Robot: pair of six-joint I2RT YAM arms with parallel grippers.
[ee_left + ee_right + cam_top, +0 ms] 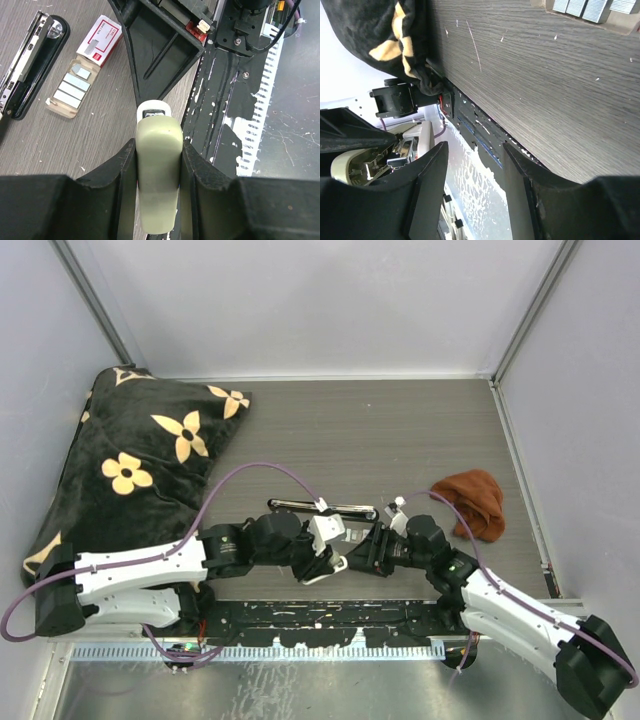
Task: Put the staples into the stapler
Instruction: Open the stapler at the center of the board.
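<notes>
My left gripper [159, 172] is shut on a cream-green oblong [157, 150] with metal inner parts, held just above the table's near edge; the oblong also shows in the right wrist view [350, 167]. A black stapler [30, 65] lies opened flat on the table, its metal channel up; it also shows in the top view [320, 508]. The staples [70, 90] lie as silvery strips in a small tan cardboard tray, next to the red-and-white box [100, 40]; they also show in the right wrist view [585, 7]. My right gripper [472, 170] is open and empty, close in front of the left gripper [320, 558].
A black cushion with cream flowers [140, 460] fills the left of the table. A crumpled brown cloth [475, 502] lies at the right. The black mounting rail [330, 618] runs along the near edge. Grey walls enclose three sides.
</notes>
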